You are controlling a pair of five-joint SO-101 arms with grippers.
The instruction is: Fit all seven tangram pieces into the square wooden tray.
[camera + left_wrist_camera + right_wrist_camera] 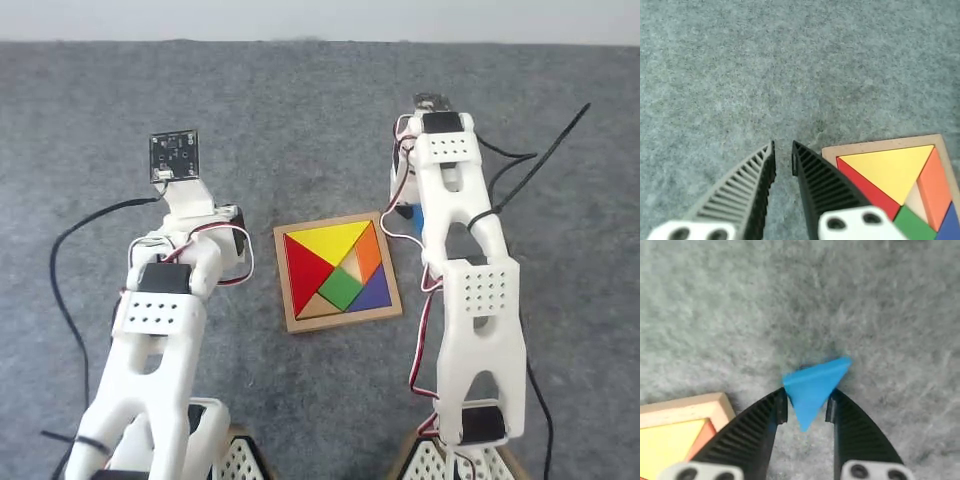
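Square wooden tray (282, 285) at centre of high view, on grey tabletop (300, 120); holds yellow piece (330, 243), red piece (300, 275), orange piece (368, 252), green piece (342, 288), purple piece (375, 292); my right tool (807, 401) clamped on blue triangle (815, 382), just right of tray's upper right corner; whether triangle is lifted, cannot tell; my left tool (783, 147) narrowly apart, gripping nothing, just beside tray corner.

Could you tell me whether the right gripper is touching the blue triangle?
Touching. In the right wrist view, the right gripper has a finger against each side of the blue triangle, with no gap.
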